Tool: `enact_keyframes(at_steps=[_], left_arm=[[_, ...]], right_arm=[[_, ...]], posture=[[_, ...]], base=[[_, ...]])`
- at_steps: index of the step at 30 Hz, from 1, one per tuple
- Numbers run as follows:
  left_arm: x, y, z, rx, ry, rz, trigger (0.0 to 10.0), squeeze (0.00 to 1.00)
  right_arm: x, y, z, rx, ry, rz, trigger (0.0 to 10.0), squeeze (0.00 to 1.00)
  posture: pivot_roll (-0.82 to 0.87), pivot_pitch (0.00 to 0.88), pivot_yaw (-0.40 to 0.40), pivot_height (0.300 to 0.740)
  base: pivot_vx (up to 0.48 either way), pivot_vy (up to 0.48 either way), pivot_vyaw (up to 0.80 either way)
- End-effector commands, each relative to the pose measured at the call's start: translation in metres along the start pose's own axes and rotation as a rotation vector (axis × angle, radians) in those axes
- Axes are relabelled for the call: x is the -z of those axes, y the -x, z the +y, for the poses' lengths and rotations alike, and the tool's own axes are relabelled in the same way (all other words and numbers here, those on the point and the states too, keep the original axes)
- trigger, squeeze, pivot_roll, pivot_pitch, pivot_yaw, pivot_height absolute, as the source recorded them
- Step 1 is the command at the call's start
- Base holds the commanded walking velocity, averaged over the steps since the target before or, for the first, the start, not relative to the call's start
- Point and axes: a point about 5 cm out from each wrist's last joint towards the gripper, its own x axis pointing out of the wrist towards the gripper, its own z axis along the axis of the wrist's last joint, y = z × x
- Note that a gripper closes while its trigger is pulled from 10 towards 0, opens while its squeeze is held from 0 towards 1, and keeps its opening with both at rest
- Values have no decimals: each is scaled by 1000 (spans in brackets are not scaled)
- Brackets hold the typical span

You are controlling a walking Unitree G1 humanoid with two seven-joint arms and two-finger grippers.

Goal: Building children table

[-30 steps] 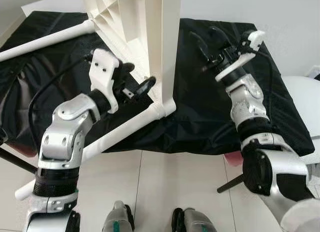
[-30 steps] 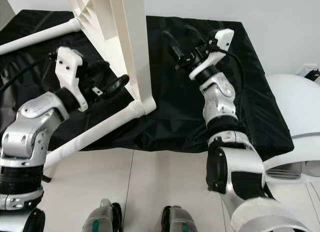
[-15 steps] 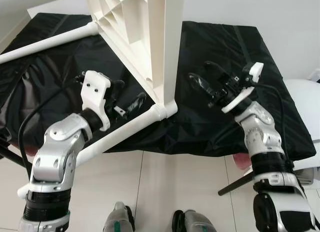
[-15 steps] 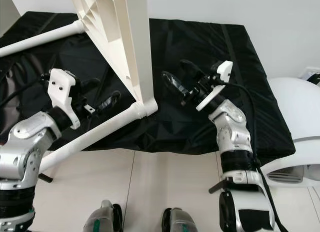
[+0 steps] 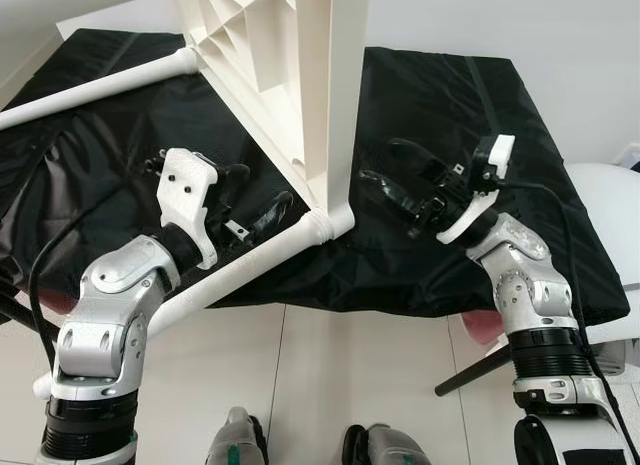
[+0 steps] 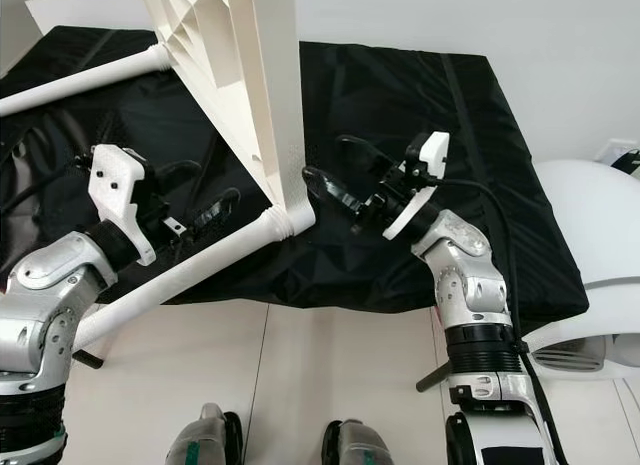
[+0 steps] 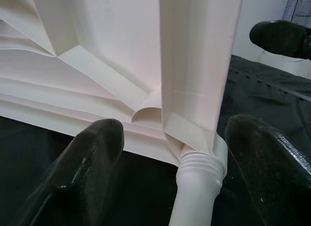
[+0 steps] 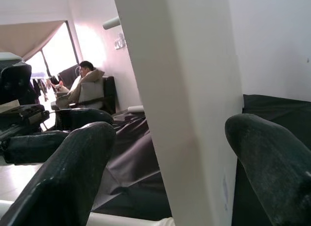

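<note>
Your white tabletop [image 5: 290, 75] stands tipped up on its edge over the black cloth [image 5: 440, 115], ribbed underside facing your left arm. From its lower corner a white leg [image 5: 225, 277] runs out past the near edge of the cloth toward your left side; a ridged collar [image 7: 200, 164] marks where leg meets corner. A second leg [image 5: 90, 85] lies along the far side of the cloth, joined at the upper corner.

Your left gripper [image 5: 258, 197] hangs just beside that lower corner with its fingers [image 7: 95, 148] spread wide and grasping nothing — the wrist view looks straight at the joint, one finger on each side of it, both apart from the plastic.

Your right gripper [image 6: 335, 170] sits on the other side of the tabletop, near its upright edge. Its fingers [image 8: 265, 153] are likewise released (the edge of the tabletop stands between them in the wrist view, but whether either finger touches it you cannot tell).

Behind the cloth, the right wrist view catches a person [image 8: 85, 82] seated in a dark chair. A white rounded object [image 6: 590, 215] stands off to your right.
</note>
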Motion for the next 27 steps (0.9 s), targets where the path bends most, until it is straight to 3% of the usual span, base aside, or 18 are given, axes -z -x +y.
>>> enact_keyframes(at_steps=[1,18,27], left_arm=[[0,4,8,-161,-15,12,10000,0],[1,12,-2,-238,21,9,10000,0],[1,11,-8,-240,34,5,10000,0]], right_arm=[[-3,-5,2,-16,2,-6,10000,0],[13,-40,16,59,-35,-21,10000,0],[19,-48,10,168,-12,-5,10000,0]], posture=[[89,69,-93,740],[147,57,-145,740],[149,54,-148,740]], base=[[0,0,0],[0,0,0],[0,0,0]])
